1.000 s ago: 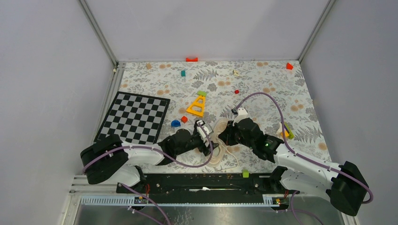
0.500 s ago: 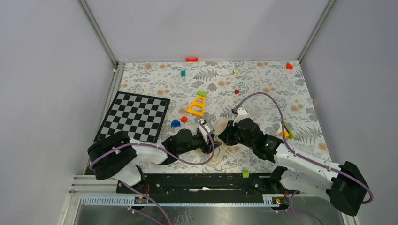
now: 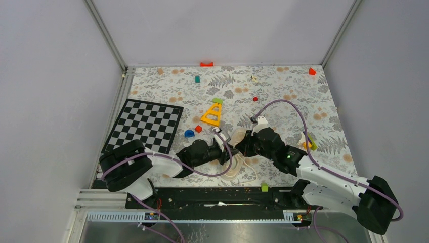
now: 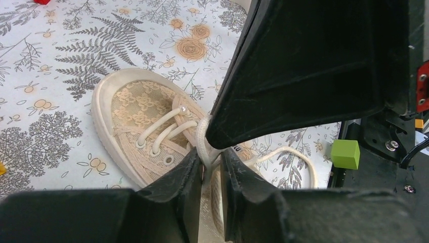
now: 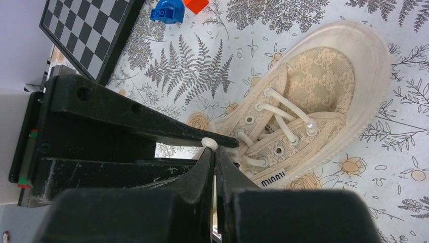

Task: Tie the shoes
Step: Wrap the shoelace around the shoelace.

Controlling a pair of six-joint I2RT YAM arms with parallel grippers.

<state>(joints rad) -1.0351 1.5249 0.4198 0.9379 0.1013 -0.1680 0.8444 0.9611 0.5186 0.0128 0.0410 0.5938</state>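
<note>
The left gripper (image 4: 211, 169) holds its fingers (image 4: 188, 174) nearly together, seemingly pinching a cream lace (image 4: 204, 137) of the beige lace-fabric sneaker (image 4: 132, 114) lying on the floral tablecloth (image 4: 76, 45), while the right gripper (image 4: 225, 131) looms over the eyelets and a green cube (image 4: 345, 153) sits at the cloth's edge.

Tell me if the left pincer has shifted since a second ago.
Yes: the left pincer edged right, away from the chessboard, toward the sneaker.

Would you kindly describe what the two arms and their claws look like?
The left arm and right arm have white links between bulky black joint housings, each trailed by a purple cable. The left claw and right claw are matte black with flat tapering fingers. A green light glows on the right arm.
</note>
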